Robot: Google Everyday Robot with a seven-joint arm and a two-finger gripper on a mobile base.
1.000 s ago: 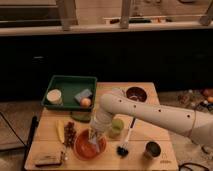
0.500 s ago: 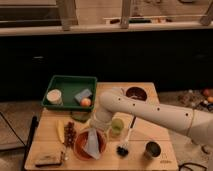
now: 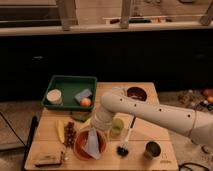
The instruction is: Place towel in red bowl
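Towel (image 3: 93,144) is a pale strip draped down into the red bowl (image 3: 76,146). Its lower end lies on the bowl floor and reaches toward the near rim, while its upper end rises to the hand (image 3: 96,127). The hand sits right above the bowl's far side, at the end of the white arm (image 3: 150,114) reaching in from the right. Cannot tell whether the hand is clamped on the towel or has let it go; the top of the cloth meets the hand and the contact is not readable.

Progress, as a judgement: late stage. The towel is over and mostly inside the right bowl, so carry and lowering look done. Left to do: get the upper end to drop inside the rim, and lift the hand clear without dragging the cloth out.

The bowl sits at the front left-centre of the tabletop (image 3: 47,122). A green cup (image 3: 117,127) is just beside it on the right and a brush (image 3: 123,148) is near that. The dark brown bowl (image 3: 136,93) is at the back, well apart. The green tray (image 3: 70,78) is back left and holds a blue block (image 3: 83,94); neither is involved.
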